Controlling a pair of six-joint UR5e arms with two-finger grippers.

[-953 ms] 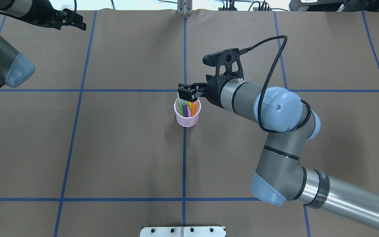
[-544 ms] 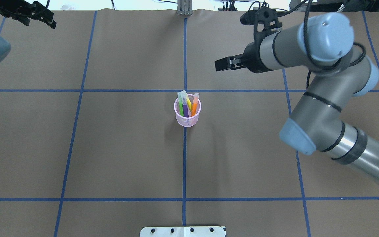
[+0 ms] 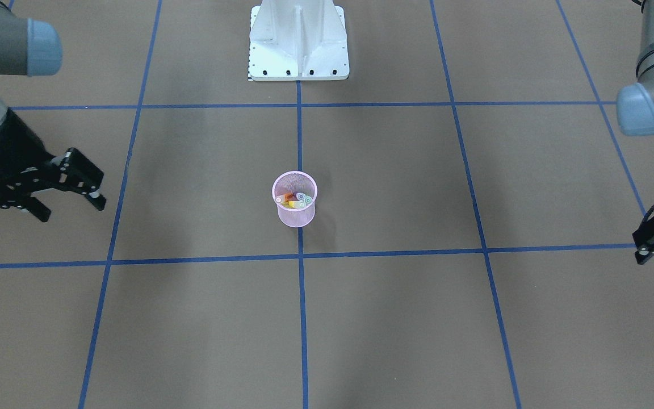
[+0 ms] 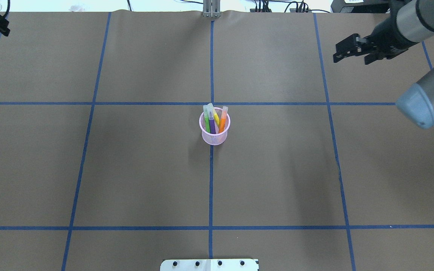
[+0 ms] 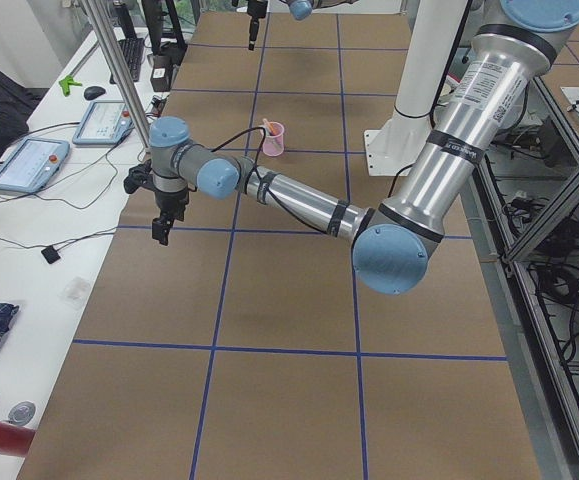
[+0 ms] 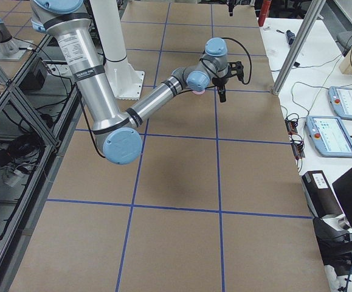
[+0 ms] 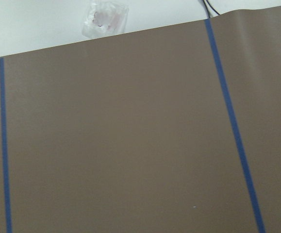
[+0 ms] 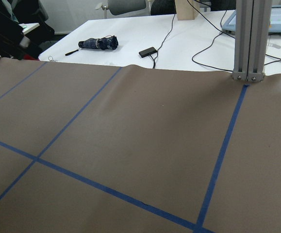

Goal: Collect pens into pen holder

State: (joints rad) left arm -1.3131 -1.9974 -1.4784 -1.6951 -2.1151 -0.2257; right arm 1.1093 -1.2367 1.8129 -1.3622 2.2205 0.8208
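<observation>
Pens [image 4: 212, 122]: 4 in 1 pen holder [image 4: 214, 140]

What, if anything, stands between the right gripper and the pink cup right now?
Nothing visible. Only open table lies between the right gripper and the cup. All four pens stand inside the cup, and no pen shows lying on the table in the overhead or front views.

Wire-mesh pen holder [image 4: 214, 138], matt paper-like table [image 4: 126, 169]
</observation>
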